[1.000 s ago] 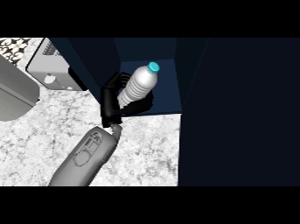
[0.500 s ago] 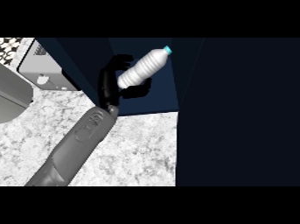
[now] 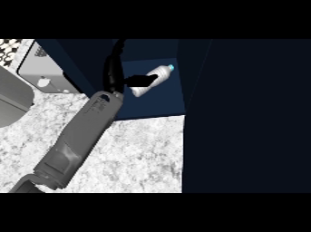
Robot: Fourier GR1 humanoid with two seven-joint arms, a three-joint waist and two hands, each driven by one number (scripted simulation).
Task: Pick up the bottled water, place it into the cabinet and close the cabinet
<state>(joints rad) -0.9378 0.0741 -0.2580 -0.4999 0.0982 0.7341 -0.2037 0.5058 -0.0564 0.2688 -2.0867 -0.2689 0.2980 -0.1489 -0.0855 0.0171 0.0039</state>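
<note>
Left hand [image 3: 121, 74], black, reaches up from the grey forearm [image 3: 84, 136] into the cabinet [image 3: 151, 99]. Its fingers are open above the water bottle [image 3: 154, 78], so the hand has let it go. Bottle lies tilted, blue cap toward the cabinet's back right corner, body over the dark blue floor of the opening; whether it touches that floor I cannot tell.

Risks, as judgement: now that it is let go, the bottle may roll toward the cabinet's front edge and out onto the counter [image 3: 131, 154]. Withdrawing the fingers could drag it along. If it rests near the front edge, the door may catch it when swung closed.

Hard to read: the fingertips merge with the shadowed interior. The large dark panel [image 3: 251, 113] at right is probably the open door, but hinge and handle are not visible. Right hand shows nowhere. A grey appliance [image 3: 37, 68] sits cut off near the counter's far left corner.
</note>
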